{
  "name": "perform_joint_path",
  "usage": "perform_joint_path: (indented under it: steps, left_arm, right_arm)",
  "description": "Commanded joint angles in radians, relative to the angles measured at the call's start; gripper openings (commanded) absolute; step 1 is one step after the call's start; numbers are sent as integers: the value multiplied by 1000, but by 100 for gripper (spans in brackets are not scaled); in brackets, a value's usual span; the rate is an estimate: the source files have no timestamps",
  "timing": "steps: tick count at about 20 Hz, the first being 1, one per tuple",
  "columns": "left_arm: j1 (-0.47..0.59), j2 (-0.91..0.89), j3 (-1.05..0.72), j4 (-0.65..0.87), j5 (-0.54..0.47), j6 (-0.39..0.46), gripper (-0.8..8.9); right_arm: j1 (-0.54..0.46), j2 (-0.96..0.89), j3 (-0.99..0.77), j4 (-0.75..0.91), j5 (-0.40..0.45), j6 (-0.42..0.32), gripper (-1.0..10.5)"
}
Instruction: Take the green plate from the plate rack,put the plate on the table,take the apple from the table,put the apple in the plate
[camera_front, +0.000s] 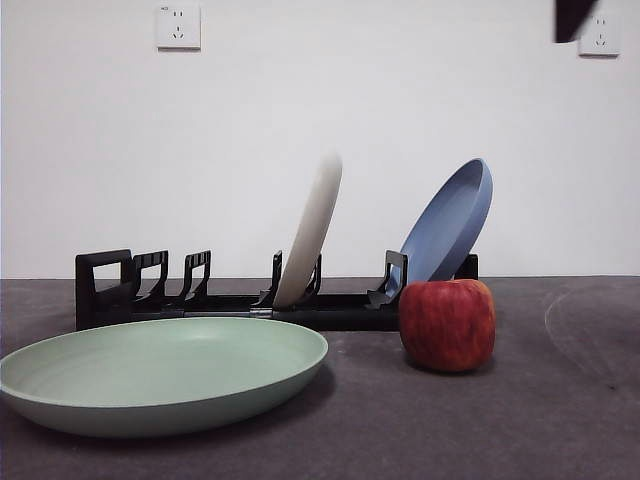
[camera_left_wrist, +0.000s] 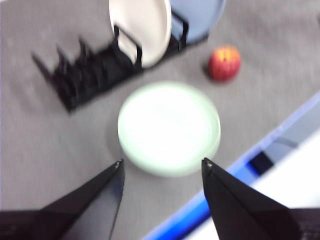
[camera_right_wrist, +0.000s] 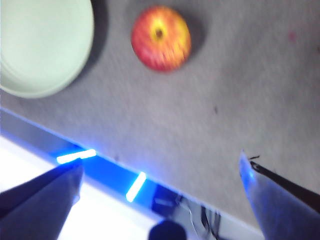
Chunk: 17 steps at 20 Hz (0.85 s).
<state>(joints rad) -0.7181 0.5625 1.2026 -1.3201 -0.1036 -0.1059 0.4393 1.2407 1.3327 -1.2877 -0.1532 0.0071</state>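
The dark grey bench runs wide and bare to the right of the apple and in front of it, leaving plenty of open room there; both wrist views show its near edge lit by a blue strip, which the front view does not show.

The black plate rack stands along the back of the bench, its boxy loop handle at the left end and several left-hand slots vacant. A cream-white plate leans in a middle slot and a blue plate leans at the right end.

The green plate lies flat on the bench in front of the rack's left half, apart from it. It is pale mint, matte, round, with a shallow raised rim. Its right rim stops short of the apple, with a bare gap between them.

The apple sits upright on the bench just in front of the rack's right end, red with yellowish streaks; the right wrist view shows its stem hollow from above.

The left claw hovers high above the green plate's near rim, about half open and holding nothing. The right claw hangs above the bench's near edge, spread wide, well apart from the apple. In the front view only a black tip shows at the top right corner.
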Motion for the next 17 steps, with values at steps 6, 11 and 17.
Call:
perform_joint_path:
  steps: [6,11,17]
  left_arm:
    - [1,-79,-12,-8,177,-48,260]
    - [-3,-83,-12,-8,187,-45,260]
    - [-3,-97,-12,-8,130,-35,259]
  right_arm:
    - [76,23,-124,221,-37,54,532]
    - [134,118,-158,355,34,98,532]
    - [158,264,-158,471,104,99,532]
